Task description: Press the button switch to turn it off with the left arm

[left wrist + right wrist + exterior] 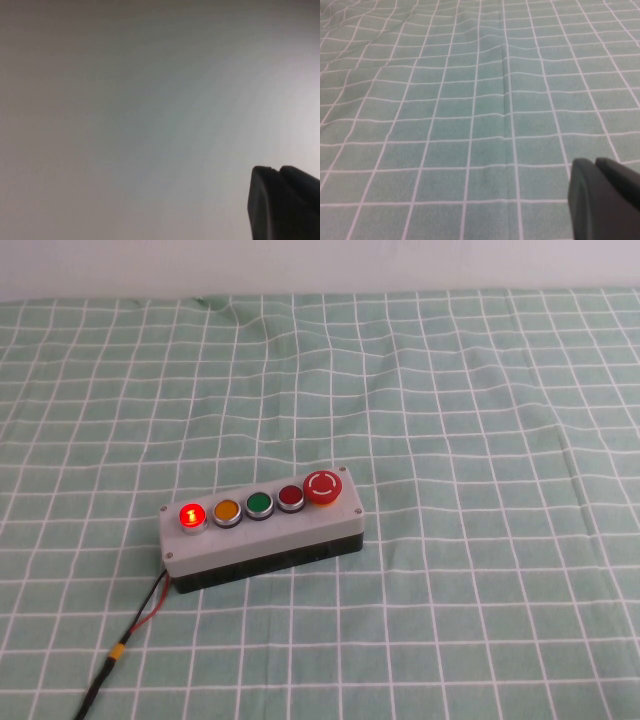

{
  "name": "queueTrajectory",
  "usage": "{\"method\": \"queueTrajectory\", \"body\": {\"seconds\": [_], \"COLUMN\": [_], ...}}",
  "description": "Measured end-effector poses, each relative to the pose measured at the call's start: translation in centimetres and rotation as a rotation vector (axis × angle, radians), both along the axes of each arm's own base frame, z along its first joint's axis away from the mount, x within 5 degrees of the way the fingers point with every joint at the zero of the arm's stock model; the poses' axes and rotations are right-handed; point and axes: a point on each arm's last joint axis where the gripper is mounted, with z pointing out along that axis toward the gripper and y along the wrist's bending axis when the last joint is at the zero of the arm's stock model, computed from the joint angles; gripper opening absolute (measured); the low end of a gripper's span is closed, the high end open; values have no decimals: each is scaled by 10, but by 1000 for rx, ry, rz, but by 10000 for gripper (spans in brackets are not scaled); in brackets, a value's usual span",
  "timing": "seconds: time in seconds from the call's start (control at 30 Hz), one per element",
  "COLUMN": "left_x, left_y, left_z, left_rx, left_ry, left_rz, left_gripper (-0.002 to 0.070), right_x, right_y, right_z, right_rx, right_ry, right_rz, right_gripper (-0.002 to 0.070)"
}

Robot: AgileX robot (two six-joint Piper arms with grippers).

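Grey five-button box [262,532] lying at centre of frame on a green checked cloth [480,420], lit bright-red button switch [192,515] at its left end, then yellow, green, dark red buttons, red mushroom-head button [324,486] at right end, cable [125,645] trailing toward lower left, neither gripper in frame.

The button switch [192,515] was a small round flat red button with a silver ring, lit bright with a "1" showing on its face. It sat at the left end of a five-button row on a grey box [262,531]. The left gripper [285,205] faced only a blank pale surface; the right gripper [605,200] hung over bare cloth.
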Motion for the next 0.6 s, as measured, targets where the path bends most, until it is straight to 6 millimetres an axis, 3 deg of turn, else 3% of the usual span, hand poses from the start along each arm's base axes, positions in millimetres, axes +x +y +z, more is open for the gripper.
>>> {"method": "queueTrajectory", "body": {"seconds": [0.2,0.43,0.6], "left_x": [-13,-34,-17], "left_y": [3,7,4], "left_z": [43,106,138], "left_rx": [-27,-20,-28], "left_ry": [-25,128,413], "left_rz": [-20,-43,-88], "left_gripper": [-3,-3,-3], "right_x": [0,0,0], "right_y": [0,0,0], "right_z": [0,0,0], "right_rx": [0,0,0], "right_ry": [0,0,0], "right_rz": [0,0,0], "right_gripper": [-16,-16,-16]}}
